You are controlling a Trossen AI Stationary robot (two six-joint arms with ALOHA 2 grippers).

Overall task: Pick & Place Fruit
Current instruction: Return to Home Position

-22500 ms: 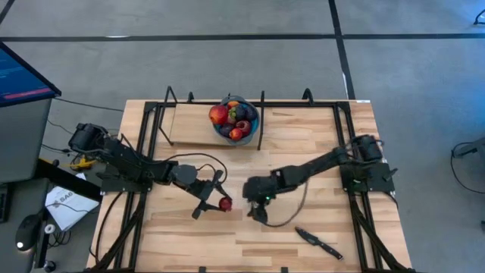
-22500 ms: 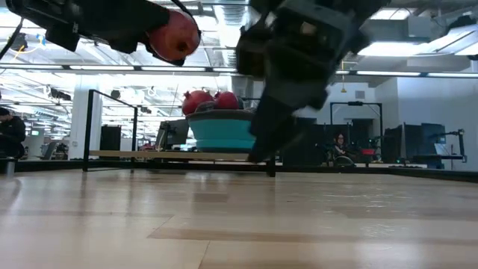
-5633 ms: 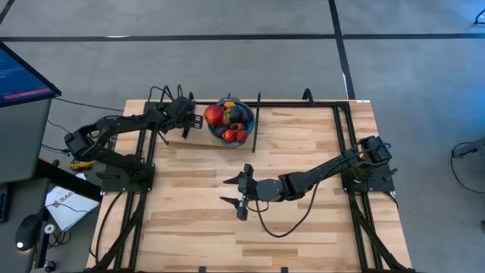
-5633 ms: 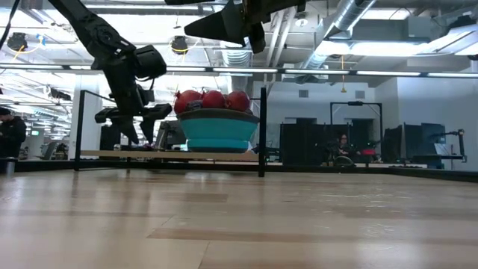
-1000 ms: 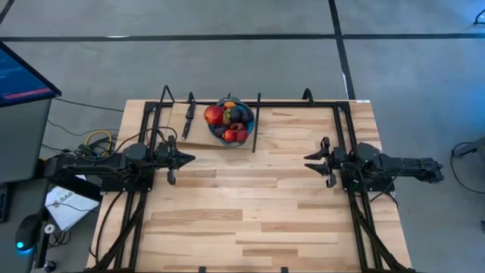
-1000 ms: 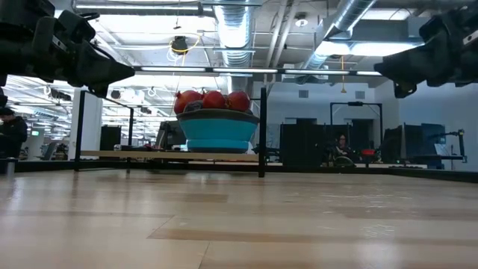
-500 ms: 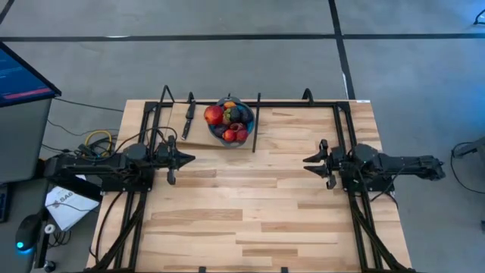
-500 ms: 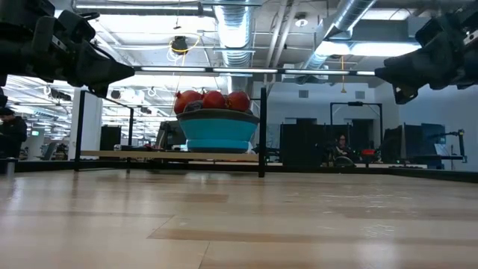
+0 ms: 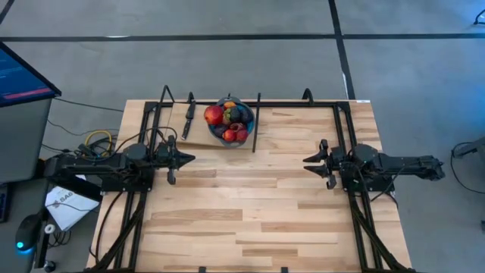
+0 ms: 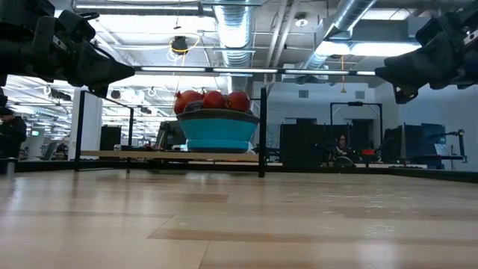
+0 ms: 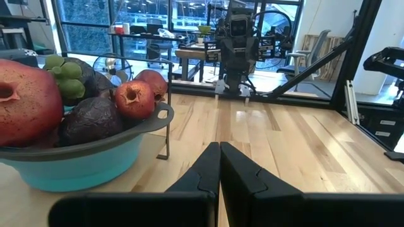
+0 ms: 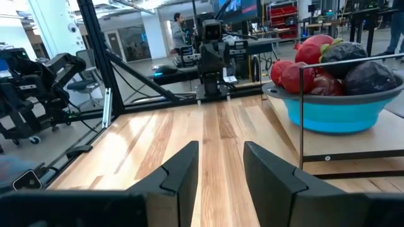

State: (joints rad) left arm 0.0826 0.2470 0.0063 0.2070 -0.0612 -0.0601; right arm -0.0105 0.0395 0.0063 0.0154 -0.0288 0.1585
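Note:
The fruit [image 9: 229, 121] lies heaped in a round blue bowl [image 9: 252, 125] that stands on a low wooden shelf [image 9: 198, 130] at the table's far edge. In the low view the red pieces [image 10: 213, 99] show above the bowl's rim. The left wrist view shows a big red piece [image 11: 25, 101], dark purple ones and a greenish one. My left gripper [image 9: 189, 158] rests level at the table's left side, shut [image 11: 219, 146], holding nothing. My right gripper [image 9: 306, 161] rests level at the right side, open [image 12: 221, 151], with nothing between its fingers.
A black-handled knife [image 9: 188, 117] lies on the shelf to the left of the bowl. Black frame rails [image 9: 258, 121] and posts stand around the shelf and along both table sides. The bare wooden tabletop [image 9: 242, 205] stretches between the two arms and toward the near edge.

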